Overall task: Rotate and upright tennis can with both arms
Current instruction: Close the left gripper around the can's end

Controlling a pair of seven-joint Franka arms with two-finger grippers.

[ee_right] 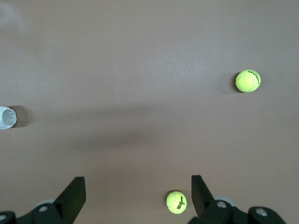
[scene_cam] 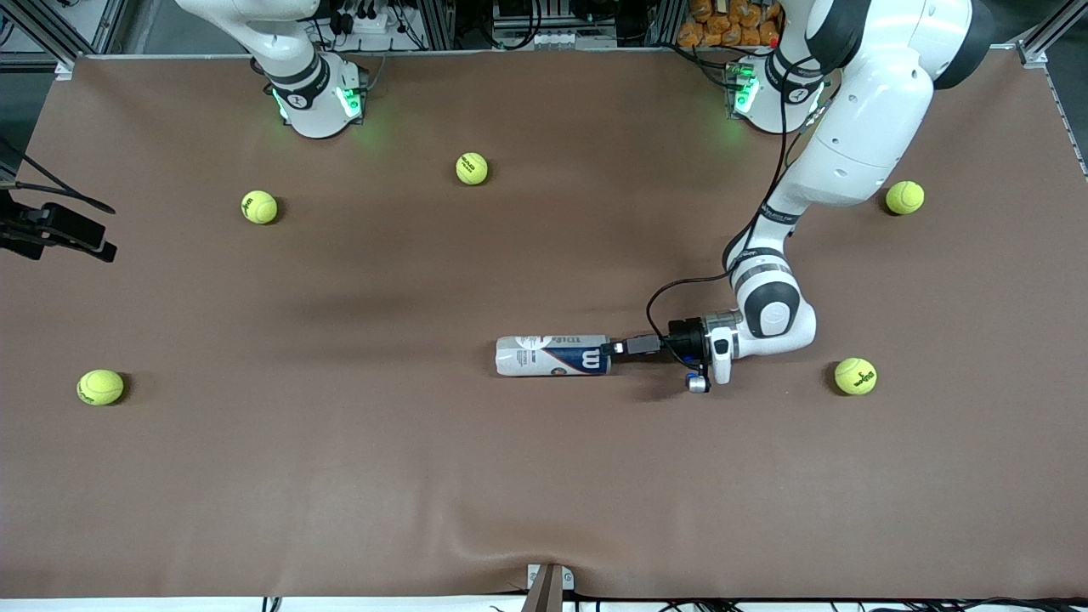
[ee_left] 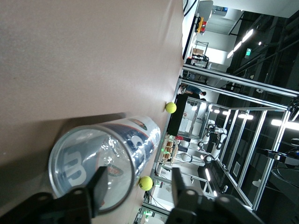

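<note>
1. Can lies on its side on the table, about mid-width, nearer the front camera than the arm bases, with its long axis running toward the two ends of the table.
2. We see the left pincer low at the can's end that faces the left arm's end of the table, reaching in level with the table, probably so it can take the rim.
3. In the left wrist view one finger sits in front of the can's open mouth and the other stands apart in the air; we judge the fingers part-closed around the rim, not yet clamped, and we cannot tell if they touch it.
4. The right pincer hangs released and spread over bare table between two balls, its arm waiting high near its base.
5. The can is a slim clear tube with a silvery rim and a white and navy label bearing a "W"; it looks empty.
6. Five balls lie scattered well apart from the can, so we judge the swing upright unobstructed.
</note>
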